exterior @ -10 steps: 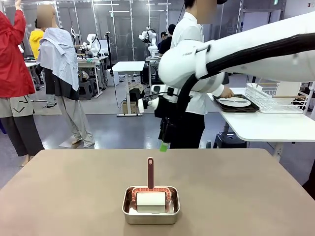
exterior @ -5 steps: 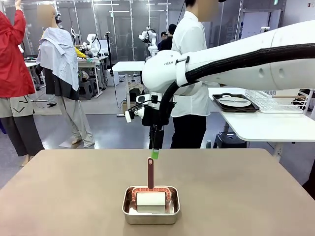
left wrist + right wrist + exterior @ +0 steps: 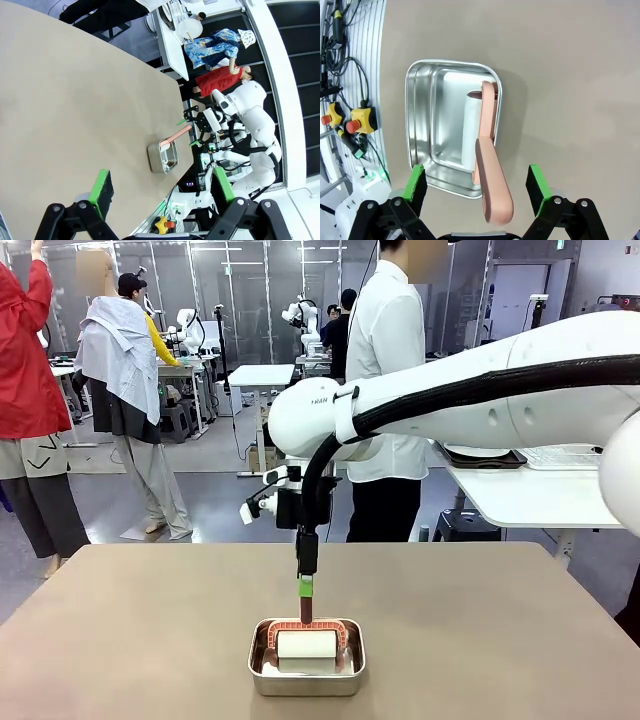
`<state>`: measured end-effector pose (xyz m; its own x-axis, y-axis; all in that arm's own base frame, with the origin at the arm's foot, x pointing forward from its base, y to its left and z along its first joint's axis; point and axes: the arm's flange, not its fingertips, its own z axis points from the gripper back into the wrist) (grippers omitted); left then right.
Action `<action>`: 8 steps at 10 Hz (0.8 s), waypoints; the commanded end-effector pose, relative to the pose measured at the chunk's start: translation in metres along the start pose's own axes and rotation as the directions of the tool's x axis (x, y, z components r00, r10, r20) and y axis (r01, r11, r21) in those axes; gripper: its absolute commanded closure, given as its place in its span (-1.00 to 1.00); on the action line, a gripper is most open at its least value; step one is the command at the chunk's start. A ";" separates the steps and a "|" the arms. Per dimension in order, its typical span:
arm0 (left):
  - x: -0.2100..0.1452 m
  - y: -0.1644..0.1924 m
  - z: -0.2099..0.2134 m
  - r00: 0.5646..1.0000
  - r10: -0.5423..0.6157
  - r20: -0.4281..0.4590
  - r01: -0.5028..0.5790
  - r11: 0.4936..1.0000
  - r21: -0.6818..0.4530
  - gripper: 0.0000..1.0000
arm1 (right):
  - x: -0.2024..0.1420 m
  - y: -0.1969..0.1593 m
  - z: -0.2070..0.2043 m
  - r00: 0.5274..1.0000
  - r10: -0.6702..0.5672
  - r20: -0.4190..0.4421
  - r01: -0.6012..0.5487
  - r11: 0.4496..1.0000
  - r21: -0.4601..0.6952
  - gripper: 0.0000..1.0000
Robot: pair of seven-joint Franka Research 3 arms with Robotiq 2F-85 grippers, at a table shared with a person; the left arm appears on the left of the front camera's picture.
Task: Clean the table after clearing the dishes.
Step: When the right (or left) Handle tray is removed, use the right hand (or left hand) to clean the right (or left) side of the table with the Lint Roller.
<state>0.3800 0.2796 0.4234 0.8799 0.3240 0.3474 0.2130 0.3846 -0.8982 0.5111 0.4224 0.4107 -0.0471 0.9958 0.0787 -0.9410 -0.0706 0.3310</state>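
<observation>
Right end effector (image 3: pixel 476 180), jaws apart, sits astride the upright red handle of the roller (image 3: pixel 306 644) — light, stiff plastic I'd judge, so pinch that handle up high — which stands in a steel pan (image 3: pixel 305 683) at the bench's (image 3: pixel 500 640) near middle.

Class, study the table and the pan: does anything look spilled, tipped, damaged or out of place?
Nothing stands out. The steel pan sits flat on the table. The roller rests inside it with its handle pointing up, and the right gripper is open on either side of that handle. No spill shows.
</observation>
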 end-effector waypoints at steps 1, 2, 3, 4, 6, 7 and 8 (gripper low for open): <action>-0.002 -0.001 0.003 1.000 -0.003 -0.002 0.003 1.000 0.010 -1.00 | 0.004 0.000 0.003 0.999 -0.019 -0.040 0.020 1.000 0.015 -1.00; -0.002 -0.001 0.003 1.000 -0.003 -0.002 0.003 1.000 0.010 -1.00 | 0.004 0.004 -0.002 0.999 -0.014 -0.048 0.016 1.000 0.027 -1.00; -0.002 -0.001 0.003 1.000 -0.003 -0.002 0.003 1.000 0.010 -1.00 | 0.004 0.006 -0.005 0.999 -0.012 -0.039 0.013 0.999 0.036 -1.00; -0.002 -0.001 0.003 1.000 -0.003 -0.002 0.003 1.000 0.010 -1.00 | 0.005 0.009 -0.009 1.000 -0.002 -0.015 0.003 0.999 0.039 -1.00; -0.002 -0.001 0.003 1.000 -0.003 -0.002 0.003 1.000 0.010 -1.00 | 0.002 0.006 -0.014 0.999 -0.033 -0.019 0.033 0.999 0.042 -0.88; -0.002 -0.001 0.003 1.000 -0.003 -0.002 0.003 1.000 0.010 -1.00 | 0.001 0.006 -0.015 1.000 -0.024 -0.019 0.025 0.999 0.037 0.16; -0.002 -0.001 0.003 1.000 -0.003 -0.002 0.003 1.000 0.010 -1.00 | 0.000 0.006 -0.015 0.999 -0.021 -0.026 0.022 0.999 0.045 0.28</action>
<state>0.3801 0.2796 0.4234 0.8799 0.3240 0.3474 0.2130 0.3846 -0.8982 0.5071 0.4241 0.4010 -0.0516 0.9971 0.0562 -0.9257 -0.0689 0.3718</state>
